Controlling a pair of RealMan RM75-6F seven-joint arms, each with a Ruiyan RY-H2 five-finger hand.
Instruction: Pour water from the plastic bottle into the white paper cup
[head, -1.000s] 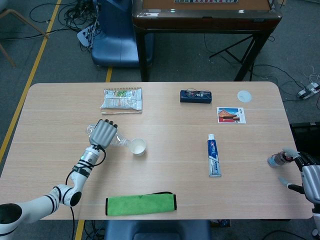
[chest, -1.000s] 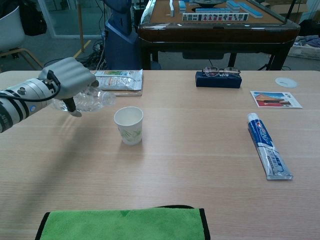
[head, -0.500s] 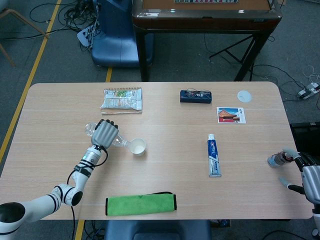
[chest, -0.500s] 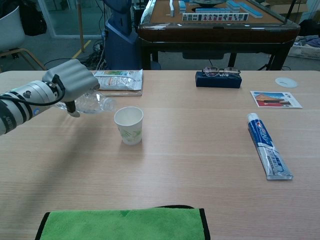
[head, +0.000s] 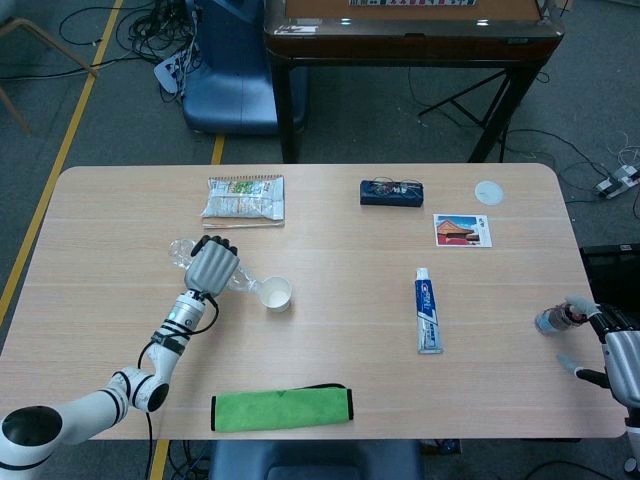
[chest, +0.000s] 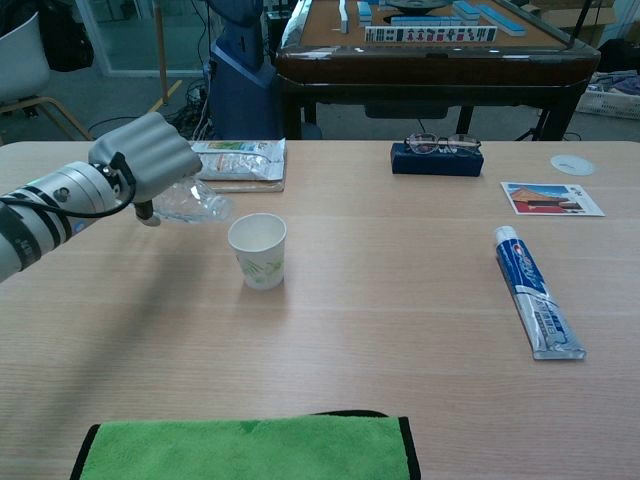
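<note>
My left robot hand (chest: 148, 158) is showing pale grey with black seams, and it is gripping the plastic bottle (chest: 195, 204), which is looking clear and colourless. Just beside the bottle's mouth, the white paper cup (chest: 258, 251) is carrying a faint green leaf print low on its side. The surface (chest: 400, 300) is showing light wood grain. Near the cup, toward me, a bright green cloth (chest: 250, 450) with a black edge is lying. Well to the right of the cup, the toothpaste tube (chest: 536, 292) is showing blue and white.
</note>
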